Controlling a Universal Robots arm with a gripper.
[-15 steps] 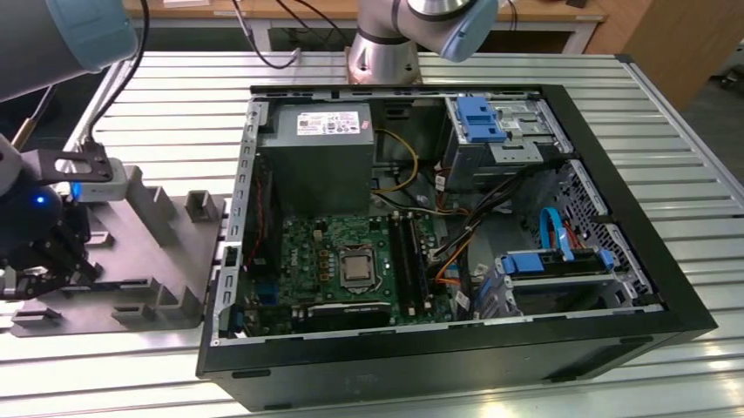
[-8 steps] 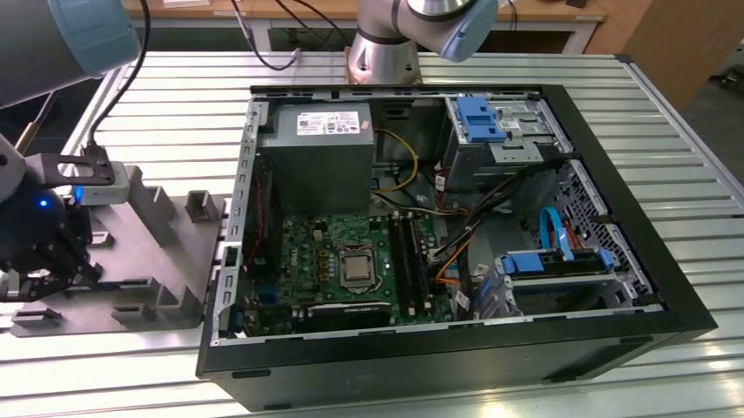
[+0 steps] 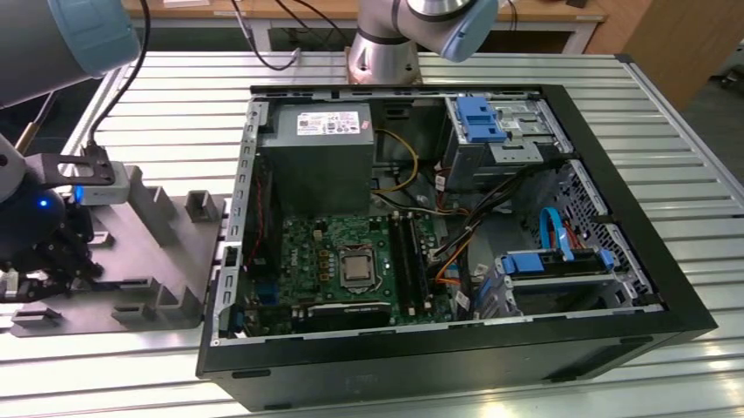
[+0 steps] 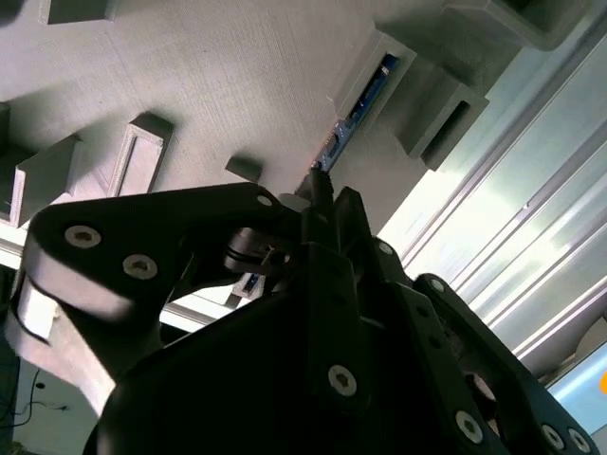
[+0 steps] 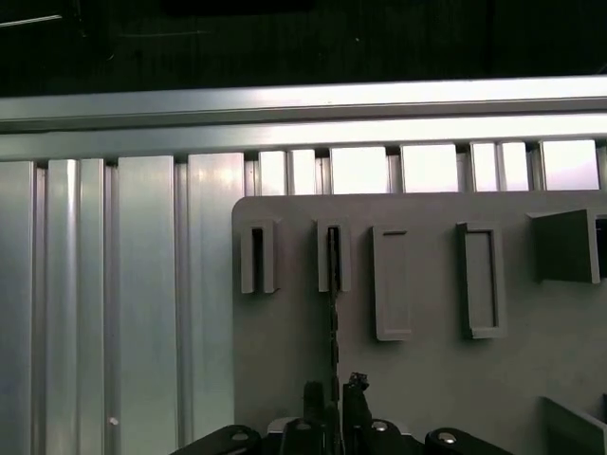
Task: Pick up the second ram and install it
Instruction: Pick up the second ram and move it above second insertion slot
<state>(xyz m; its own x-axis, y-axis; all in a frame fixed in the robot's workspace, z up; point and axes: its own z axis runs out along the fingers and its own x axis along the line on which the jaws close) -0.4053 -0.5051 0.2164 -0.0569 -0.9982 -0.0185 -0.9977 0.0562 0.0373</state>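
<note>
At fixture [image 5: 427,389] with gripper [image 5: 334,398], right on ram [image 5: 333,308] end — clamped or not, cannot tell. Stands on edge in slot [image 5: 325,261], outside case [image 3: 465,366]. Best to centre on it, press flat faces square — lift straight along slot, no twist.

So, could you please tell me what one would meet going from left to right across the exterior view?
In order: grey fixture → grey power supply → black memory slots → blue drive tray.
</note>
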